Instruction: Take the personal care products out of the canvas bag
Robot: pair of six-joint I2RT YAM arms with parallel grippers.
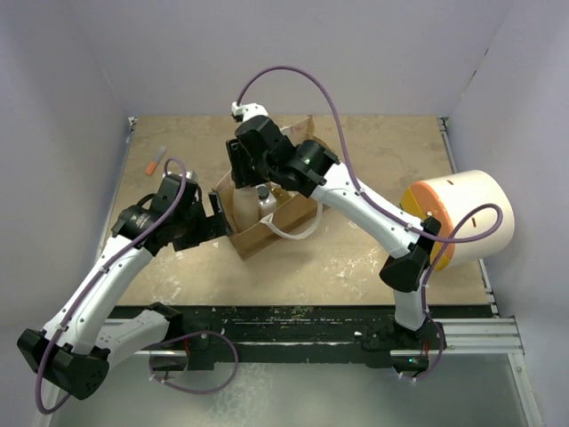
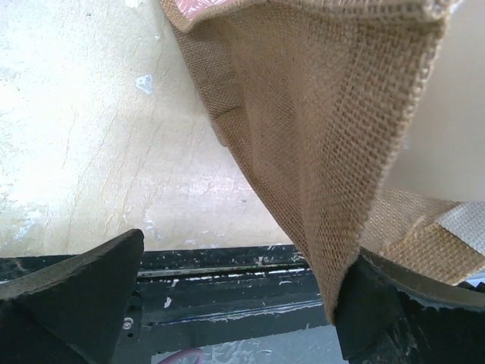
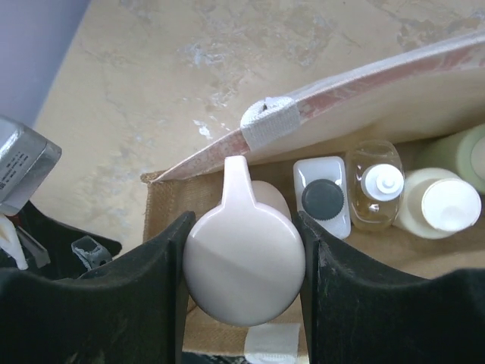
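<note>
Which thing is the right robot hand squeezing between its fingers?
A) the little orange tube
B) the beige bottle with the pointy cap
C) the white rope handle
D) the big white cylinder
B: the right gripper has a finger pressed against each side of the beige bottle.

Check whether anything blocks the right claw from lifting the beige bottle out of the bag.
Nothing visible does. The right claw grips the beige bottle, the canvas bag gapes open, and the other bottles stand beside it.
</note>
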